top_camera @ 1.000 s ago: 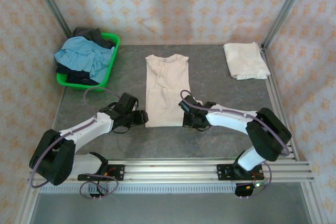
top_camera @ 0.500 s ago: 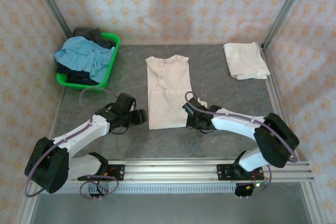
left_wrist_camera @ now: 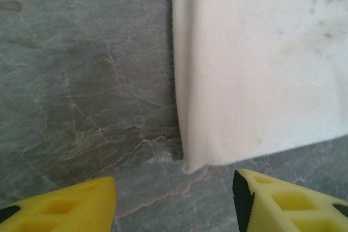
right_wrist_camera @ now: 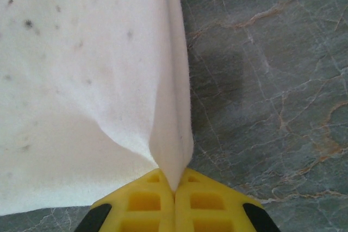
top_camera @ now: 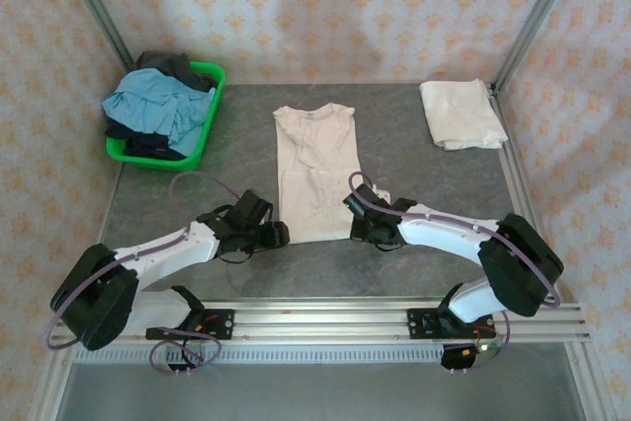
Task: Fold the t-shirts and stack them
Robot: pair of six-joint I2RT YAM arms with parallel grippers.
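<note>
T-shirt (right_wrist_camera: pixel 81 80) corner in right gripper (right_wrist_camera: pixel 175 188) pinch

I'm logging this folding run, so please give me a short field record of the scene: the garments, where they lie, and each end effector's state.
centre t-shirt: flat on the table, long and narrow, collar toward the far side
folded t-shirt: far right corner
basket: green, far left, holding a light blue garment and dark clothes
left end effector: open, just short of the centre t-shirt's near left corner
right end effector: shut on its near right corner
</note>
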